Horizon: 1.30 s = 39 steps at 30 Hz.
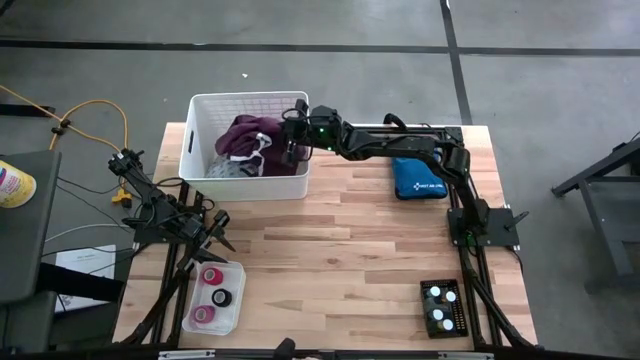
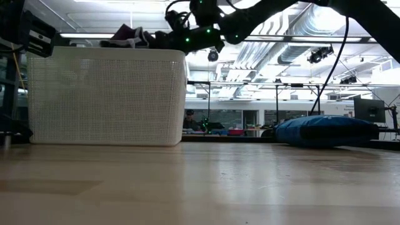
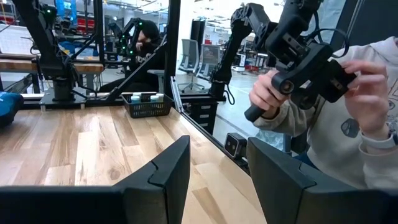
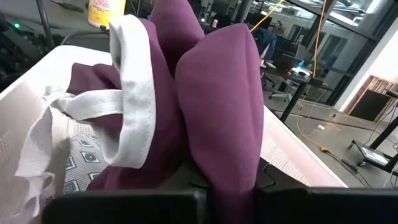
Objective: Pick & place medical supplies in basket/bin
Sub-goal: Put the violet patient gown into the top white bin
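The white basket (image 1: 197, 140) stands at the table's far left. Inside it lie a purple garment with white trim (image 1: 252, 134) and, under it, a grey patterned garment (image 4: 79, 168). My right gripper (image 1: 291, 142) reaches level over the basket's right wall and is shut on the purple garment (image 4: 217, 106). The cloth bulges above the basket's rim in the low view (image 2: 125, 34). My left gripper (image 3: 217, 180) waits open near the table's left edge (image 1: 215, 232), with nothing between its fingers. My right gripper pinches a bunched fold of the purple garment (image 4: 225, 177) between its two fingers, in several layers. The fingers come in level from the table's right side, over the basket's wall. The cloth stands up in folds in front of the fingers, and its lower part rests on the grey garment in the basket.
A clear tray (image 1: 236, 300) with pink and black tape rolls sits at the near left. A small black basket of white-capped vials (image 1: 443, 307) stands at the near right, and a blue pouch (image 1: 420, 178) at the far right. A person's hands (image 3: 267, 93) show beyond the table.
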{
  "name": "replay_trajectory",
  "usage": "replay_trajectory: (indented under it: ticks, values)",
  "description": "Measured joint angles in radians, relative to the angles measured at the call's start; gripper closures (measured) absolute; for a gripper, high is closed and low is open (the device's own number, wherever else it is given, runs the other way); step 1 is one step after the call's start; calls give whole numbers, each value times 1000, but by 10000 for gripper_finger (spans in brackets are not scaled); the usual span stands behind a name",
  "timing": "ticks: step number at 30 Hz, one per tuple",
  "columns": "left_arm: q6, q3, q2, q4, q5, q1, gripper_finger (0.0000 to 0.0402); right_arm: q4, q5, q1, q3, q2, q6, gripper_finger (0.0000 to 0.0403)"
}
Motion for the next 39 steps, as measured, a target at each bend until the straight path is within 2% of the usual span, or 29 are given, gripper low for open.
replay_trajectory:
  ticks: [19,31,39]
  values:
    - [0,0,0,0,0,0,249,-3,4,0,0,0,3,357]
    - [0,0,0,0,0,0,249,-62,4,-13,0,0,72,253]
    - [0,0,0,0,0,0,249,-88,4,-19,0,-1,82,217]
